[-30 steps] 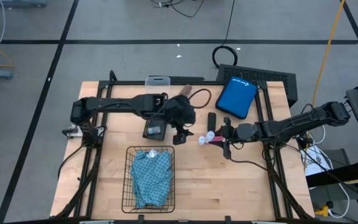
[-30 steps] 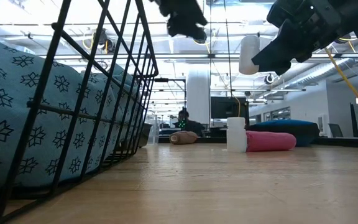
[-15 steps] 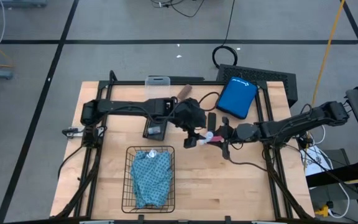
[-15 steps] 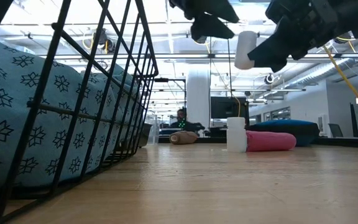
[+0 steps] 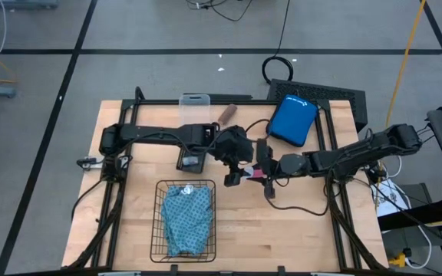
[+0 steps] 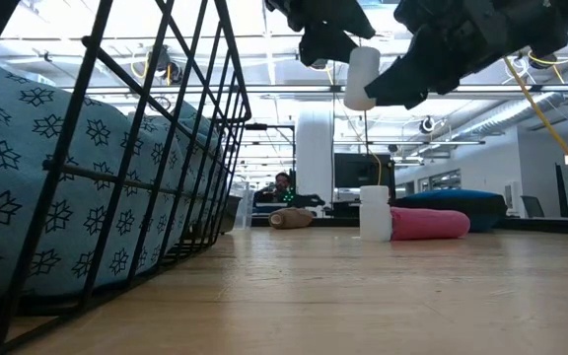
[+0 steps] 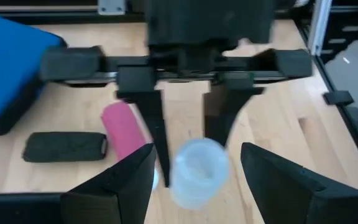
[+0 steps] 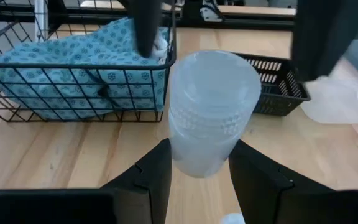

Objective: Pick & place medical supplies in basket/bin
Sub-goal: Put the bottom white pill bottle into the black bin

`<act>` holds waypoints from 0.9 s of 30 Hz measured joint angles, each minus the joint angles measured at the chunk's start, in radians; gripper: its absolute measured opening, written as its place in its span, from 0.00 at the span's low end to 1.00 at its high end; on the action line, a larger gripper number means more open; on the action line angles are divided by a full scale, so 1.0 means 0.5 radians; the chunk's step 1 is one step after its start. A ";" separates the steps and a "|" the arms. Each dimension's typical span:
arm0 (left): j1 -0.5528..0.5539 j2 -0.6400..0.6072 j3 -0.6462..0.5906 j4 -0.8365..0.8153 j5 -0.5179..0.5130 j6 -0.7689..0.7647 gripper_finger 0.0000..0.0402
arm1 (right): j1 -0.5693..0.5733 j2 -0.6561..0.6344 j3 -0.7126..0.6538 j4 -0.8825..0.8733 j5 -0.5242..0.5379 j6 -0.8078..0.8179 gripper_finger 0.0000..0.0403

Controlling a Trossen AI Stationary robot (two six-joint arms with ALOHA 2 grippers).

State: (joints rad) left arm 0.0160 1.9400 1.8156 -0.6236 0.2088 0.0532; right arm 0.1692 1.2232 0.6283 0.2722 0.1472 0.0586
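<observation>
A white vial (image 6: pixel 363 77) hangs in the air over the table's middle, with my right gripper (image 5: pixel 265 170) shut on it. My left gripper (image 7: pixel 197 186) faces it from the left, open; its fingers (image 7: pixel 126 180) stand on either side of the vial and do not visibly touch it. The black wire basket (image 5: pixel 159 230) near the front edge holds the folded teal cloth (image 5: pixel 186 218). A second vial (image 6: pixel 375 212) stands on the table beside the pink roll (image 6: pixel 427 223). The brown roll (image 5: pixel 227 113) and a small black block (image 5: pixel 261 147) lie farther back. My right gripper pinches the vial's side wall (image 8: pixel 194 158) between its two fingers (image 8: pixel 148 177). The fingers come from the table's right, slanting slightly down. The vial stands nearly upright in the hold, lifted well clear of the table.
A blue pouch (image 5: pixel 291 120) lies at the back right. A small black tray (image 5: pixel 192 159) sits under the left arm, and a clear plastic box (image 5: pixel 196 100) stands at the back edge. Bare wood lies right of the basket.
My left gripper has gone toward the table's right and a little down. My right gripper has carried the vial toward the table's left, still lifted, so it now stands between my left gripper's open fingers.
</observation>
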 joint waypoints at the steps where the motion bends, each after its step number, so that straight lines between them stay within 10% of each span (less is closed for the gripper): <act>1: -0.010 0.000 0.000 -0.014 0.000 0.001 0.61 | -0.002 0.018 0.009 0.001 -0.023 -0.001 0.34; 27: -0.061 0.102 -0.001 -0.049 -0.086 -0.019 0.61 | -0.025 0.047 0.027 0.013 -0.094 -0.006 0.34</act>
State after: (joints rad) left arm -0.0143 1.9911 1.8153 -0.6483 0.1658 0.0436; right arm 0.1566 1.2465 0.6418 0.2785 0.1003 0.0555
